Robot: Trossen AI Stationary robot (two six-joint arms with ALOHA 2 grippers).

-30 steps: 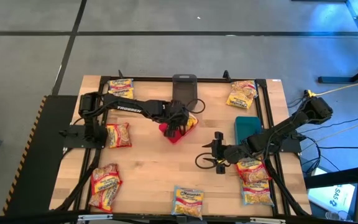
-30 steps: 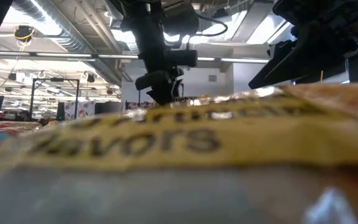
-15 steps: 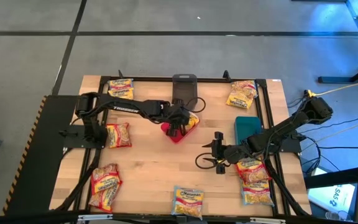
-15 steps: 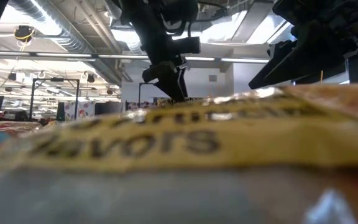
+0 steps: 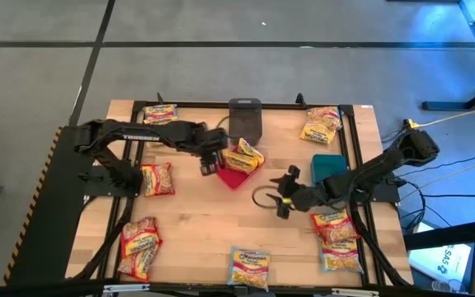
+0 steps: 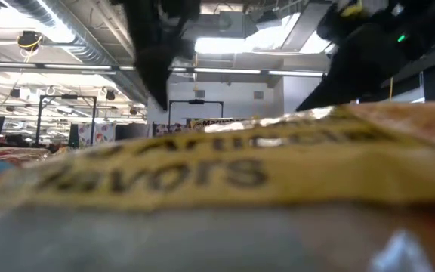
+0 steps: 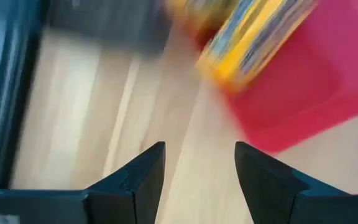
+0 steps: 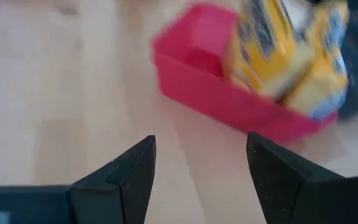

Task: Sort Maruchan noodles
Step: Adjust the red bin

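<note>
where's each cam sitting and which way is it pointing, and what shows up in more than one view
High view: above the table, looking straight down; shows both arms, left gripper and right gripper open, beside the red bin.
Low view: at table-top height, looking level into the room; a noodle packet fills it, dark arm shapes above.
Left wrist view: on the left arm, looking past its own fingers at the red bin.
Right wrist view: on the right arm, past its fingers at the same bin.
Shared: red bin holding yellow packets, in the high view and both wrist views.
</note>
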